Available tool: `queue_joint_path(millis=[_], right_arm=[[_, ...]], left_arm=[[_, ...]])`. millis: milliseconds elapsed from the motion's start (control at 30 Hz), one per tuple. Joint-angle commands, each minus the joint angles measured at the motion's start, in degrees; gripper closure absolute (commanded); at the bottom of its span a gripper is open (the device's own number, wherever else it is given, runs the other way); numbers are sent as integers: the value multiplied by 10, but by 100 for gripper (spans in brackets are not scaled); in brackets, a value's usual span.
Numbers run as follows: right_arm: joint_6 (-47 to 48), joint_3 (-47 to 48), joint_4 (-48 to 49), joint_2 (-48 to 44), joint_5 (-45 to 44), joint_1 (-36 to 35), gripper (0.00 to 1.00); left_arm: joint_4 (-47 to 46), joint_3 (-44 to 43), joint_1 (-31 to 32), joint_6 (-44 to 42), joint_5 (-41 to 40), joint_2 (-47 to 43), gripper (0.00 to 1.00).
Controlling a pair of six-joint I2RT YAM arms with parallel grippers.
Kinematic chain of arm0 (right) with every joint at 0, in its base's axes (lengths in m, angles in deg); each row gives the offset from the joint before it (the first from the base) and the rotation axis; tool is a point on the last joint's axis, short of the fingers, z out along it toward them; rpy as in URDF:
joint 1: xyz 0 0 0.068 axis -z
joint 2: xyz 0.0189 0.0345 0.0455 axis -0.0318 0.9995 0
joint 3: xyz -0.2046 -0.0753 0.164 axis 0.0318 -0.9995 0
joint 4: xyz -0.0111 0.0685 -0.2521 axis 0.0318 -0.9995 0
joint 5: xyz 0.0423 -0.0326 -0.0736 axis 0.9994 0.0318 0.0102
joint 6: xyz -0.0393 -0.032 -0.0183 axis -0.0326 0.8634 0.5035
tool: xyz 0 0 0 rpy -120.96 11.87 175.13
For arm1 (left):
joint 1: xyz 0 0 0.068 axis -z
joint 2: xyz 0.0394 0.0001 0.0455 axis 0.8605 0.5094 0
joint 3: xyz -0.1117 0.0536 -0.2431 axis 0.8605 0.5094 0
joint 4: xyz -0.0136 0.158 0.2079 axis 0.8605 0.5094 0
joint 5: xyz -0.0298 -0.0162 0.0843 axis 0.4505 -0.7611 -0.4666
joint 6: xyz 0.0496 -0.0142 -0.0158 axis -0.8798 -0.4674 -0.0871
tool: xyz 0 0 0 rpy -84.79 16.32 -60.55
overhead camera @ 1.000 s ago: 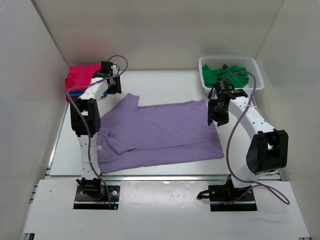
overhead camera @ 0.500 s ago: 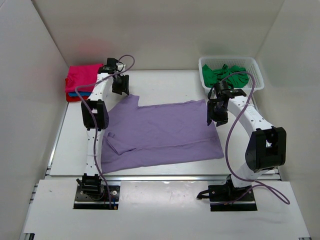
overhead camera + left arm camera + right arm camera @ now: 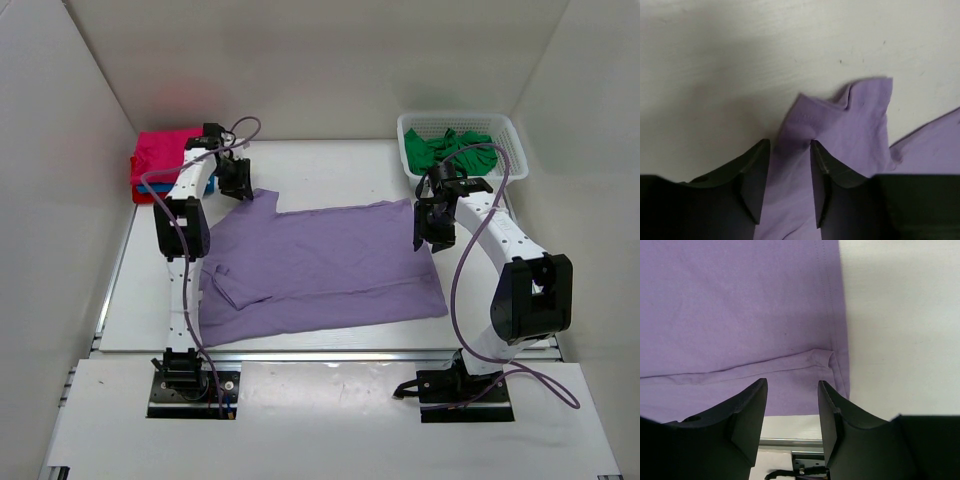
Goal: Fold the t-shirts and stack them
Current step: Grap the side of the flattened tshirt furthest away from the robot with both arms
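A lilac purple t-shirt (image 3: 320,265) lies spread flat in the middle of the table. My left gripper (image 3: 238,182) is at its far left sleeve, open, with the fingers either side of the sleeve cloth (image 3: 805,125). My right gripper (image 3: 432,226) is open and empty just above the shirt's right hem (image 3: 832,355). A folded magenta pink tee (image 3: 160,152) tops a stack at the far left, with blue and red edges showing under it. A green tee (image 3: 452,148) lies in the basket.
The white lattice basket (image 3: 512,132) stands at the far right corner. White walls close in the table on the left, back and right. A metal rail runs along the table's near edge (image 3: 330,352).
My left gripper has swung from beside the magenta stack to the right and down onto the purple shirt's far left sleeve. The right gripper has barely moved.
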Motion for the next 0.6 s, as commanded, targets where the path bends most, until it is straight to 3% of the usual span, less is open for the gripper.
queue_joint_path(millis=[0,67,100,133,300,567], right_arm=[[-12,7,13,-11,14,0,57],[-10,9,10,-10,20,0,58],[-8,8,13,-13,16,-1,58],[-12,7,9,-14,19,0,58],[-5,-8,21,-27,23,0,58],[-1,-39,38,-45,29,6,58]], left_arm=[[35,29,10,-26,31,-32,54],[40,31,12,-24,36,-36,72],[41,28,10,-25,32,-37,92],[41,35,14,-22,30,-45,100],[33,49,17,-10,47,-100,100],[25,93,108,16,-131,-266,100]])
